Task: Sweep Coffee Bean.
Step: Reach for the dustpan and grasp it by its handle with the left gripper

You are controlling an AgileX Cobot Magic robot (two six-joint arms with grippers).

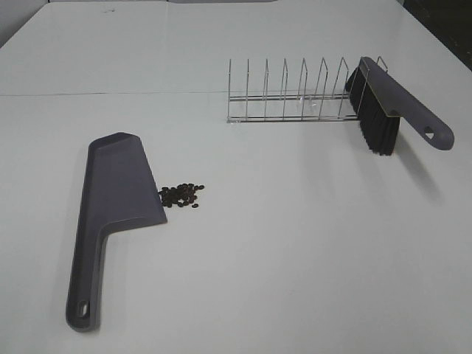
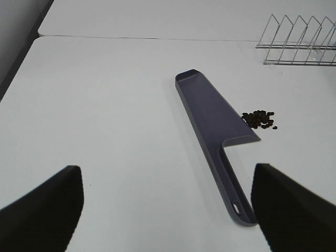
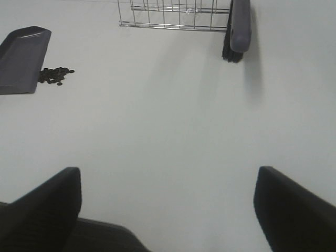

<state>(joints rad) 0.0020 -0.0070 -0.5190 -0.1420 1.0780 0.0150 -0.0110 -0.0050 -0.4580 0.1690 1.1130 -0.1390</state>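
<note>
A small pile of dark coffee beans (image 1: 181, 195) lies on the white table just right of the open front edge of the grey dustpan (image 1: 118, 192), which lies flat with its handle toward the near edge. The beans also show in the left wrist view (image 2: 260, 119) and the right wrist view (image 3: 55, 75). A grey brush with black bristles (image 1: 383, 107) leans on the right end of the wire rack (image 1: 287, 92). My left gripper (image 2: 168, 210) is open and empty, well short of the dustpan handle (image 2: 233, 197). My right gripper (image 3: 168, 210) is open and empty, far from the brush (image 3: 237, 29). Neither gripper shows in the exterior high view.
The wire rack (image 3: 168, 13) stands at the back of the table, right of centre. A seam between two table tops (image 1: 110, 94) runs across the far side. A dark gap lies beyond the table's far right corner.
</note>
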